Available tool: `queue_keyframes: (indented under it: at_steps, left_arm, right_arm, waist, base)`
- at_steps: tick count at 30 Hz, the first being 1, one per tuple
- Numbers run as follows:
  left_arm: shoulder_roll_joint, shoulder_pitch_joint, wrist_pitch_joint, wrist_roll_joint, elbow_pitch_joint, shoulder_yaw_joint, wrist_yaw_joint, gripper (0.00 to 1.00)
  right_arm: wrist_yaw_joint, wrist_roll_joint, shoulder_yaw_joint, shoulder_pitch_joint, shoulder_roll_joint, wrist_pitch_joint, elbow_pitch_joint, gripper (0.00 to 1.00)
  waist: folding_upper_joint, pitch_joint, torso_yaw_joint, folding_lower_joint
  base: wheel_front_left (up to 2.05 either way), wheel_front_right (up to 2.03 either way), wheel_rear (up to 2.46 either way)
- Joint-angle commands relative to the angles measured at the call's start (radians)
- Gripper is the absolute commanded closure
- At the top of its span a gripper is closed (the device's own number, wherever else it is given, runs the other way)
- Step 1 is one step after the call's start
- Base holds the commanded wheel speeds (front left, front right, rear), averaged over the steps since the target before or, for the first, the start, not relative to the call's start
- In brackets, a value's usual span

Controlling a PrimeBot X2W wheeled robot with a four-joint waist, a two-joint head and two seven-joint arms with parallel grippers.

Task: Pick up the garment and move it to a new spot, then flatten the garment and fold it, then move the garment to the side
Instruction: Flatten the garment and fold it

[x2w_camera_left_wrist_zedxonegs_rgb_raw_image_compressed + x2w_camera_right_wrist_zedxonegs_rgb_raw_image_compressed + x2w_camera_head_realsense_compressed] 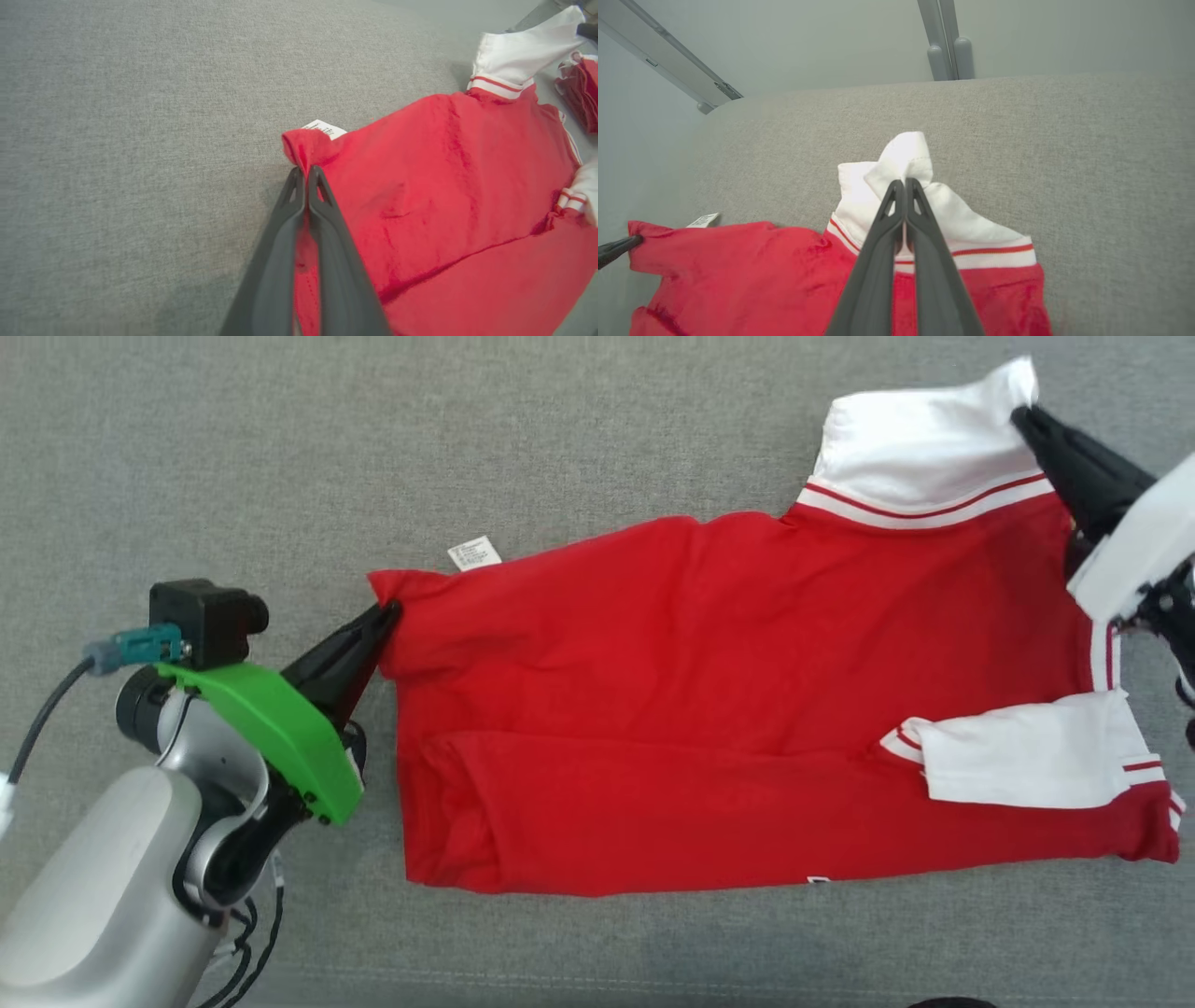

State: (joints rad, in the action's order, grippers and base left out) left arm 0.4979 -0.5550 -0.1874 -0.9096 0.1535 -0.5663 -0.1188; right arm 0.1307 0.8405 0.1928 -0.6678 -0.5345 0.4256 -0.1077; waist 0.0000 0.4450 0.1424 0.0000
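**Desk:** What is hidden or cut off?

**Caption writer:** In the head view the right arm's pale casing (1134, 546) runs off the right edge. The print on the care label (474, 553) is too small to read, and so is a white mark on the near hem. In the left wrist view a bunched red-and-white heap (579, 88) is cropped at the right edge. Whether it belongs to the garment (747, 709) cannot be told.

**Desk:** And the cloth itself?

**Caption writer:** The red garment lies spread on the grey woven surface (233, 448), its long side running left to right. It is creased and doubled over along its near half. Its right end is white with thin red stripes. The far white section (920, 443) peaks upward, and the near white section (1027, 756) lies folded flat over the red.

**Desk:** The claws?

**Caption writer:** The left gripper (387, 613) is pinched tight on the garment's far-left red corner, near the label. The right gripper (1022, 415) is clamped on the peak of the far white section. Each pair of long dark fingers meets with cloth between.

**Desk:** What does one camera add?

**Caption writer:** The right wrist view shows grey metal rails (945, 42) beyond the surface's far edge. The head view shows the green bracket (271, 728) and the black camera (205, 616) on the left wrist.
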Motion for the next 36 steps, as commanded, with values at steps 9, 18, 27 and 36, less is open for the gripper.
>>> queue_keyframes:
  at_steps: [9, 18, 27, 36]
  left_arm:
    - [0.071, 0.222, 0.089, -0.008, -0.101, 0.029, 0.049, 1.0]
    - [0.06, 0.327, 0.224, 0.011, -0.09, 0.061, 0.079, 1.0]
    - [0.054, 0.365, 0.267, 0.017, -0.059, 0.048, 0.066, 1.0]
    - [0.023, 0.43, 0.339, 0.038, -0.003, 0.02, 0.063, 0.55]
  right_arm:
    - [0.0, 0.009, -0.075, 0.371, 0.03, -0.096, 0.155, 1.0]
    - [0.0, -0.018, -0.116, 0.556, 0.109, -0.174, 0.136, 1.0]
    - [0.0, -0.059, -0.056, 0.542, 0.109, -0.177, 0.078, 1.0]
    - [0.0, -0.129, 0.03, 0.553, 0.06, -0.192, -0.01, 0.8]
  waist:
    - [0.0, -0.151, -0.112, 0.0]
    - [0.0, -0.194, -0.134, 0.0]
    - [0.0, -0.215, -0.139, 0.0]
    - [0.0, -0.218, -0.135, 0.0]
  base:
    - [0.0, 0.0, 0.0]
    - [0.0, 0.0, 0.0]
    - [0.0, 0.0, 0.0]
    - [0.0, 0.0, 0.0]
